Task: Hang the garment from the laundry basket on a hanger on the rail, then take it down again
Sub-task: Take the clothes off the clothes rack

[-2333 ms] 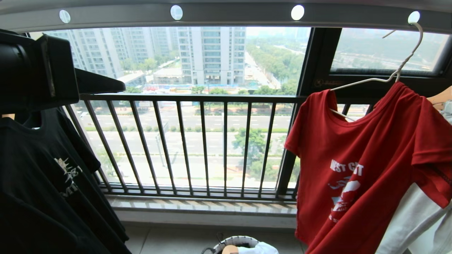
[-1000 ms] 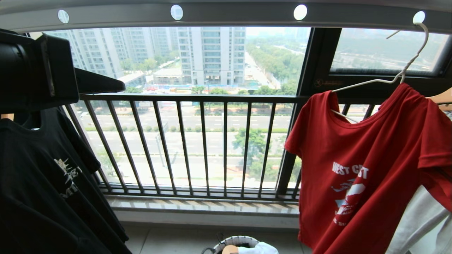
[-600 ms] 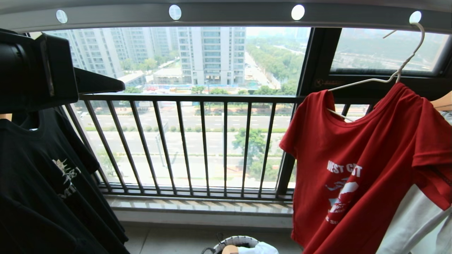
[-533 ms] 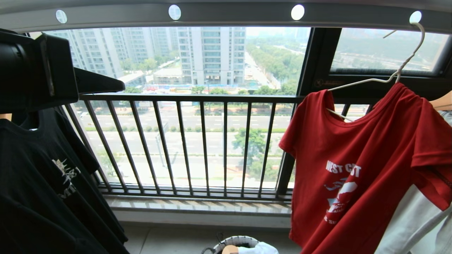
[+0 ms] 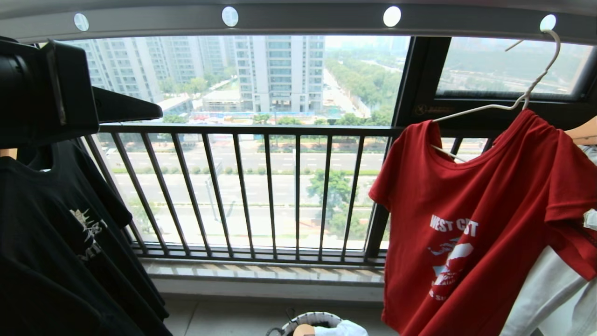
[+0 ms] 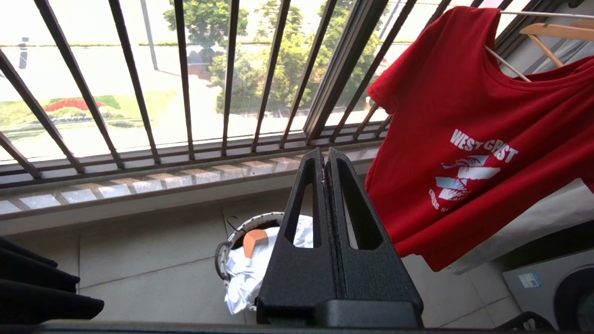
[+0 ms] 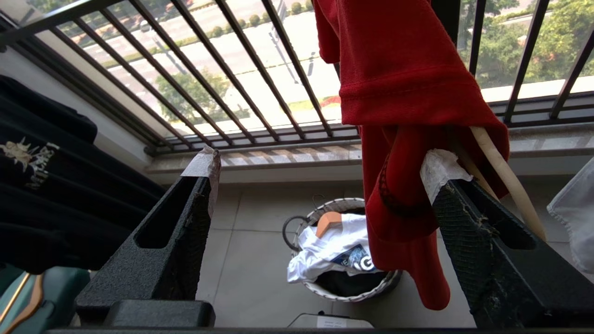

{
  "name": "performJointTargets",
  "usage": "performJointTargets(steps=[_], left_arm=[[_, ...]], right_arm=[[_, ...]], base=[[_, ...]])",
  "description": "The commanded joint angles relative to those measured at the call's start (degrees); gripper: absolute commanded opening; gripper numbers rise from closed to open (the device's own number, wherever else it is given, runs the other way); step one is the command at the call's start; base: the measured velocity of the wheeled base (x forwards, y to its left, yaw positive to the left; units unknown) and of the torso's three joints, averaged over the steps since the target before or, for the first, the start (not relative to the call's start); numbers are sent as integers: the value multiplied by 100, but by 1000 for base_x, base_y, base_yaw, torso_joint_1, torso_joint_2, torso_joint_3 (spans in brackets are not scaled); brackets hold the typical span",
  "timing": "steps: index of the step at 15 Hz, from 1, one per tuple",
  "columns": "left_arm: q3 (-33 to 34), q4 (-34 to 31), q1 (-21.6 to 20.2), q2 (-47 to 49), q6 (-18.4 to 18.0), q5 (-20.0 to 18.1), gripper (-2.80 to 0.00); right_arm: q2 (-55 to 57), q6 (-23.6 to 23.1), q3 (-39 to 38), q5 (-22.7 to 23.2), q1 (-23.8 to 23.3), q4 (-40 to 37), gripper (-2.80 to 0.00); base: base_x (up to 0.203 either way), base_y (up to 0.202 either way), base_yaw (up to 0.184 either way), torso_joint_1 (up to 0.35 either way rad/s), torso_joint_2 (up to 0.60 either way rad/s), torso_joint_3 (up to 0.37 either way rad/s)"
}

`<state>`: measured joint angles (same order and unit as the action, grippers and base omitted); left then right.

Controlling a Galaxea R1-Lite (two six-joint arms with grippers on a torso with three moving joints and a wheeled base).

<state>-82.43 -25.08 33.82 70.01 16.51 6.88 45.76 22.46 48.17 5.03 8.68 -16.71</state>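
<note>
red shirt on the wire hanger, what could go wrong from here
1. The red T-shirt sits lopsided on the white wire hanger, one bare arm of it showing, so it may slide off.
2. The open right gripper has red fabric hanging between its fingers, against one finger; withdrawing could snag it.
3. The hanger hooks only through a hole in the rail; a tug might unhook it.

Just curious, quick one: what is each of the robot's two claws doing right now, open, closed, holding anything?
Left gripper: closed, empty.
Right gripper: open beside the red T-shirt, gripping nothing.
</note>
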Motion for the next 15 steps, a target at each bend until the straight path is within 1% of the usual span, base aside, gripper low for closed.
performJointTargets(steps=[1,4,8,15], left_arm=[[7,-14,2,-4,11,-1,-280],[8,-14,2,-5,11,6,-280],[8,-14,2,-5,11,6,-280],[8,-6,2,-5,11,6,-280]], right_arm=[[122,5,-72,2,2,213,0],[241,-14,-54,-20,2,565,0],[249,-39,15,-20,2,657,0],[593,-54,0,-2,11,1205,0]], base=[[0,0,0,0,0,0],[0,0,0,0,0,0],[0,0,0,0,0,0],[0,0,0,0,0,0]])
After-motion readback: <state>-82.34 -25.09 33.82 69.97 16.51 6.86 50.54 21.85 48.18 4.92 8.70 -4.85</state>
